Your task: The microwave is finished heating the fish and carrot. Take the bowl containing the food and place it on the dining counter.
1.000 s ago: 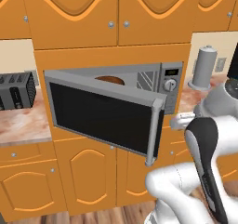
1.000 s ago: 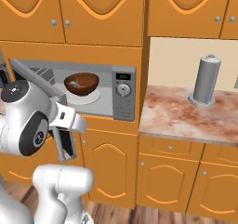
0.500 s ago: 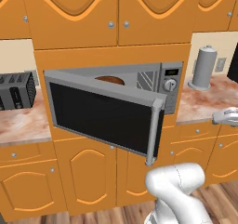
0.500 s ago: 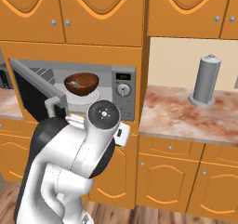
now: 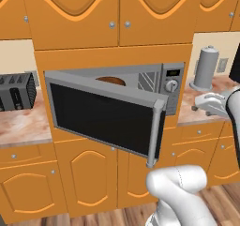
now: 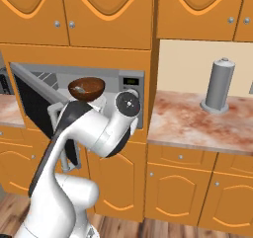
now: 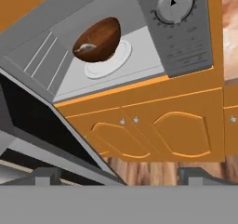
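Hand view puts you just outside the microwave [image 7: 139,37], looking down past its round knob [image 7: 173,2] into the open cavity, where the bowl [image 7: 96,40] sits on the white turntable plate [image 7: 109,60], a pale sliver of the fish [image 7: 86,47] showing at its rim. The gripper [image 7: 118,174] shows you only its two dark fingertips [image 7: 46,175] at the bottom edge, spread wide with nothing between them and well short of the bowl. From the right base view you see the bowl [image 6: 86,87] in the cavity above the arm's white elbow, the microwave [image 6: 99,96] with its door swung out to the left, and a grey canister [image 6: 218,85] standing on the marbled counter [image 6: 197,123] to the right. Compared with half a second ago, the arm has swung: its upper link now slants up across the microwave front in this view, where before it bulked lower. From the left base view the open door [image 5: 105,117] hides most of the cavity, leaving you just the bowl's top edge [image 5: 111,80]; a dark grey toaster [image 5: 16,91] stands at left. The bowl, door and canister have not shifted since the earlier frames.
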